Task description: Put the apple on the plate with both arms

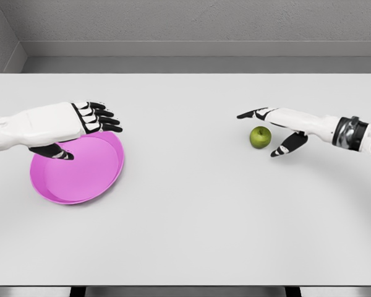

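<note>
While the apple sits on the table, well apart from the plate, we judge the task to be at its very start: nothing is lifted, nothing is carried, and the plate holds no fruit. Taking the apple as our landmark, our right hand is just beside it on its right, with the long fingers reaching past above the apple and the thumb hanging just to its lower right. Those fingers are spread and grip nothing; we cannot tell whether any of them touches the apple's skin, though a thin gap seems to show.

Far to the left of the apple lies the pink plate, and our left hand hovers over the plate's upper edge, palm down. Its fingers are loosely extended and hold nothing, though the thumb dips toward the plate's rim and contact there is unclear.

What is left, as we read it, is almost everything: closing the right hand around the apple, bringing it across to the plate, and setting it down there.
</note>
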